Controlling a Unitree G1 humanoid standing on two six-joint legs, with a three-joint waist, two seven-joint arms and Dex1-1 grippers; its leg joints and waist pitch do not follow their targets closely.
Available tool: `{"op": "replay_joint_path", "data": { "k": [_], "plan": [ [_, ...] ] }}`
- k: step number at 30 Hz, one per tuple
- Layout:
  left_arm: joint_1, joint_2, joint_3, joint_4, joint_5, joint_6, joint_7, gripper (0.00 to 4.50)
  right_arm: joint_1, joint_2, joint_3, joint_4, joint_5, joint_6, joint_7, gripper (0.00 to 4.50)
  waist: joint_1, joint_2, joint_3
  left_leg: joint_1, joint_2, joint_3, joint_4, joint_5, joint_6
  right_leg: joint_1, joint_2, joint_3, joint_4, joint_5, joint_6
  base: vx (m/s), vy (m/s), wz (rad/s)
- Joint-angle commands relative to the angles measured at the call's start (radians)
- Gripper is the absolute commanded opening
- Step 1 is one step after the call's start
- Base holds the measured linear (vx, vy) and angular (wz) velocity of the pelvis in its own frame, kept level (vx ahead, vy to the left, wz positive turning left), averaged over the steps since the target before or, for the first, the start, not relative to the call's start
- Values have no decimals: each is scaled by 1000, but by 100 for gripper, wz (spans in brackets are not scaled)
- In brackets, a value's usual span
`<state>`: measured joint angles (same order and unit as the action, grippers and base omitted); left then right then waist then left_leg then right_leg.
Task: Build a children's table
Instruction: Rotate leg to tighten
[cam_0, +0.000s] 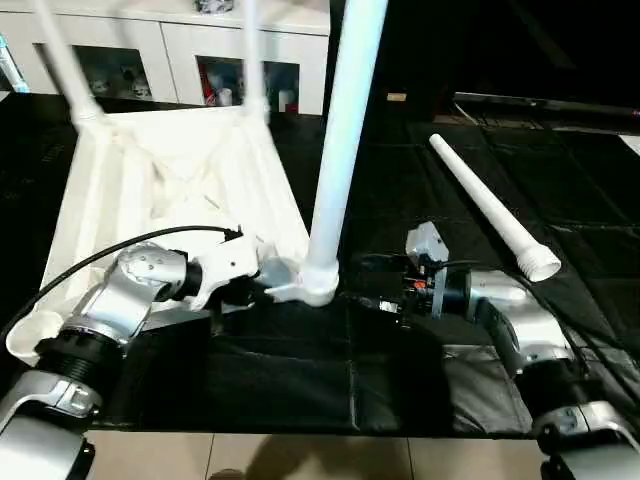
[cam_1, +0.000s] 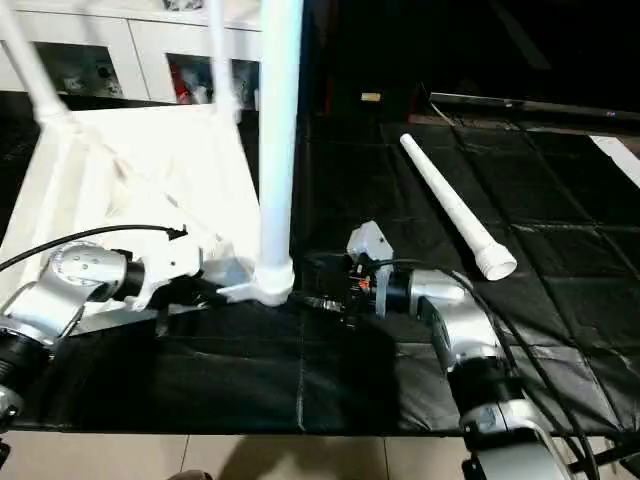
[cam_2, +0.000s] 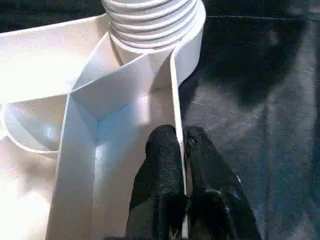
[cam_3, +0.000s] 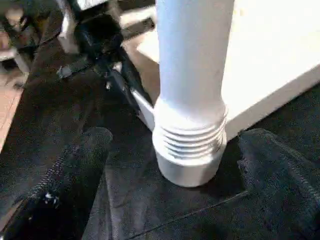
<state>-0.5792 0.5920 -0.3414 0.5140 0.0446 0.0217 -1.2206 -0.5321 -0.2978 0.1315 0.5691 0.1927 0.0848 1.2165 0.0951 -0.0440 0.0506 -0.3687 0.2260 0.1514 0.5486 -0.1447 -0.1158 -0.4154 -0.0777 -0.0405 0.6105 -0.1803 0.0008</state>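
The children's table (cam_0: 170, 170) lies upside down on a black mat (cam_0: 330, 380), its ribbed underside facing up. Three legs stand upright in its corner sockets: two at the far corners and one, the near leg (cam_0: 345, 130), at the corner closest to the robot's right arm. The base of the near leg shows a ridged collar (cam_3: 190, 142) seated in its round socket (cam_0: 315, 285). A fourth leg, the loose leg (cam_0: 490, 205), lies flat on the mat well apart from the tabletop, on the robot's right, with its wider end toward the robot.

The left end effector (cam_2: 181, 150) is pressed together on the thin side rim (cam_2: 176, 95) of the tabletop, one black finger on each face of the wall, just beside the socket of the near leg.

The right end effector (cam_3: 170, 165) is spread wide. Its fingers (cam_3: 82, 170) stand on either side of the ridged collar, apart from it and gripping nothing. In the head views it sits low over the mat, just to the right of the near leg.

A white cabinet (cam_0: 190, 60) with glass doors stands behind the table.
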Motion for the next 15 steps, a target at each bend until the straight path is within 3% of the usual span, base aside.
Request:
{"op": "replay_joint_path", "data": {
  "k": [1, 2, 7, 15],
  "plan": [
    [27, 1, -82, -29, 20, -32, -76, 0, -22, -13, 19, 18, -27, -23, 30, 443, 0, 9, -66, 9, -5, 27, -50, -240, 12, 55, -35, 24, -59, -122, -220, 0, 0, 0],
    [29, 7, -96, -42, 26, -48, -97, 0, -40, -5, 32, 43, -48, -43, 14, 443, 0, 4, -67, 10, -4, 28, -49, -235, 15, 55, -35, 24, -58, -115, -221, 0, 0, 0],
    [32, 6, -103, -56, 31, -63, -121, 0, -59, 2, 51, 66, -59, -65, 8, 443, 13, 7, -67, 13, -3, 29, -47, -221, 16, 54, -35, 25, -53, -94, -226, 0, 0, 0],
    [31, 3, -111, -75, 30, -76, -149, 0, -72, 30, 70, 108, -65, -114, 35, 443, 13, 8, -67, 12, -5, 28, -47, -244, 6, 55, -35, 25, -55, -134, -212, 0, 0, 0]
  ]
}}
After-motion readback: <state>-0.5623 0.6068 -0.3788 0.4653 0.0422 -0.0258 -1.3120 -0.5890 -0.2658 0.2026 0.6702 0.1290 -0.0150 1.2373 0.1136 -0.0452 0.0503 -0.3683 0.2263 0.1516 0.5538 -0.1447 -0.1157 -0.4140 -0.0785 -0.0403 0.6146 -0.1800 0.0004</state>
